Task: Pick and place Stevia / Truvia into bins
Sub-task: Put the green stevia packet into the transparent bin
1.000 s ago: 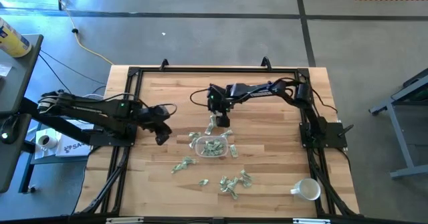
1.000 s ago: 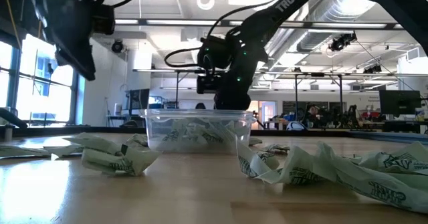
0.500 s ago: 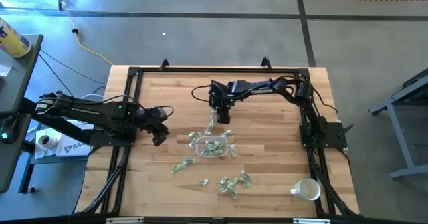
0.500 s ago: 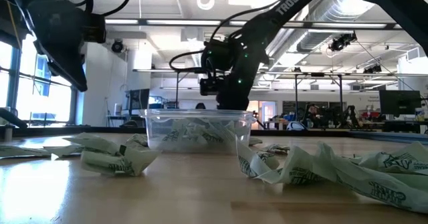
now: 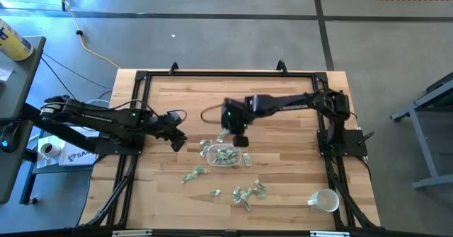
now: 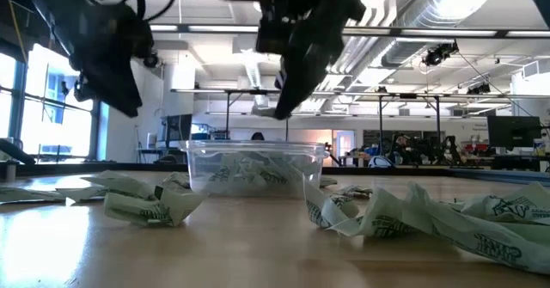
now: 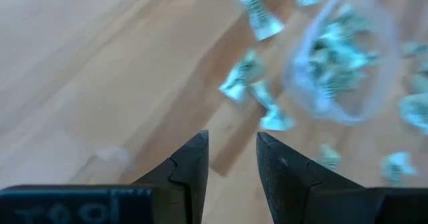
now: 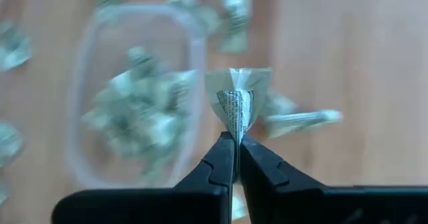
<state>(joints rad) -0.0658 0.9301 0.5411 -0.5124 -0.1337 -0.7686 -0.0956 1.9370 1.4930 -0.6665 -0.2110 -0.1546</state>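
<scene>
The clear bin stands mid-table with several green-and-white Stevia packets inside; its wall shows in the low view. More packets lie loose on the wood around it. My right gripper hangs above the bin's far rim, shut on one packet. My left gripper hovers open to the left of the bin, with nothing between its fingers. My right gripper pinches one packet between its two fingertips, by a folded or creased edge. The fingers come from above, pointing down. The packet sticks out beyond the tips, fanned wide at its free end, lifted clear of the table and the bin.
A white mug stands at the near right corner. A black frame borders the wooden top. Loose packets lie near the bin's left and right sides; another lies just beyond the far side.
My right gripper has shut on a packet lying just beyond the bin, then risen with it and come a little toward the bin. The packet is lifted clear of the wood. My left gripper has drifted slightly right, toward the bin.
</scene>
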